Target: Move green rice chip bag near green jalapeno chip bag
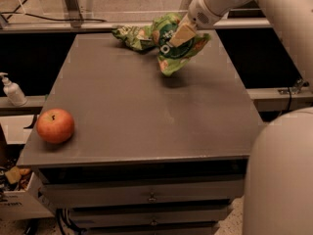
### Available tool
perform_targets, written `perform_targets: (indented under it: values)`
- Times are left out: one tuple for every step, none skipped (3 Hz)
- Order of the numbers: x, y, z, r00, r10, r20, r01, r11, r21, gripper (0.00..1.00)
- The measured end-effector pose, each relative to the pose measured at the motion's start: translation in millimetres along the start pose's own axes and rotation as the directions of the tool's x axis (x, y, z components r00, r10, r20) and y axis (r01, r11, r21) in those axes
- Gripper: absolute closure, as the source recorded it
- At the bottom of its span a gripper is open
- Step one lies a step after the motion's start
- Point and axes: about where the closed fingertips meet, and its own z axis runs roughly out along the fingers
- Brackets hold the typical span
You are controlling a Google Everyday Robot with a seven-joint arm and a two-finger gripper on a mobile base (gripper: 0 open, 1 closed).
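The green rice chip bag (177, 53) is bright light green with a dark round panel and hangs tilted a little above the grey table's far right part. My gripper (182, 34) is shut on its upper part, and the white arm comes in from the upper right. The green jalapeno chip bag (133, 36), small, wrinkled and olive-green, lies on the table near the far edge, just left of the held bag and partly behind it.
A red apple (55, 126) sits at the table's (146, 116) front left corner. A soap dispenser (11, 90) stands on a ledge to the left. Drawers are below the table's front edge. The robot's white body (281, 180) fills the lower right.
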Motion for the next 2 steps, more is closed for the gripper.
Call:
perform_targets:
  values:
    - [-2.2,-26.2,32.2,1.000,0.008,-0.025,-0.007,0.9992,0.040,1.00]
    - [-7.2,-45.7,59.2,0.999,0.001,-0.037,0.001,0.9975,0.071,1.00]
